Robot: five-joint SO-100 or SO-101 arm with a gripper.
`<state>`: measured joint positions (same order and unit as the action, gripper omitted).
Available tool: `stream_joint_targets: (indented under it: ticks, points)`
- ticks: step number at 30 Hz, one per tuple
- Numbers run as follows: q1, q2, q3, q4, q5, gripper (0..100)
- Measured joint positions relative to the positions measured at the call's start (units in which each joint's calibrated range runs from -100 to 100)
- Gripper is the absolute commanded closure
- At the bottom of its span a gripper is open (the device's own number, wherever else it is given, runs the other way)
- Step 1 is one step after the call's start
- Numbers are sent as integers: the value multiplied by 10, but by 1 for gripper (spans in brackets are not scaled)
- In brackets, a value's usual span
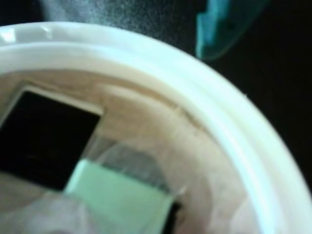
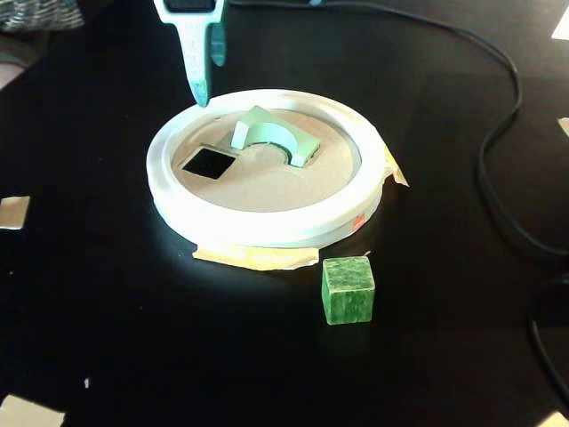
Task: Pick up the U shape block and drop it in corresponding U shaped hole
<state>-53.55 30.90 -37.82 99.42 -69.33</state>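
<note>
Fixed view: the U shape block [image 2: 269, 133], pale mint green, lies on the tan round board [image 2: 267, 182] inside the white ring [image 2: 258, 227]. It rests tilted, arch notch facing the camera, over the far part of the board, where the U shaped hole would be. The hole itself is hidden beneath the block in this view, so I cannot tell whether the block is seated in it or only propped on its edge. The small square cut-out [image 2: 208, 163] is open and dark, just left of the block.

The gripper [image 2: 203, 89] comes down from the top edge, teal and white, its tip at the ring's far left rim. It is apart from the block, holding nothing. One finger [image 2: 197, 62] is plain. A second shows only partly behind it, but the jaws are spread, about half open.

Wrist view, blurred: a teal finger tip [image 1: 222, 29] at top right, outside the ring's rim [image 1: 234, 131]. The square cut-out [image 1: 44, 136] sits at left. A pale green face of the block [image 1: 117, 200] is at the bottom, with a thin dark gap at its right edge, probably part of the U shaped hole [image 1: 173, 217].

Marbled green cube [image 2: 348, 290] stands on the black table [image 2: 107, 302] in front of the ring, near but not touching. Yellow tape [image 2: 258, 258] pokes out under the ring's near edge. Black cable [image 2: 498, 151] runs along the right side.
</note>
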Motion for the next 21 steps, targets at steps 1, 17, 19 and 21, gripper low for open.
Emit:
stream_joint_targets:
  ticks: [1,17,19,21]
  points:
    - [0,0,0,1,1,28]
    - [37,105,0,-3,30,28]
    - [38,106,0,-2,31,28]
    - [38,106,0,-3,32,28]
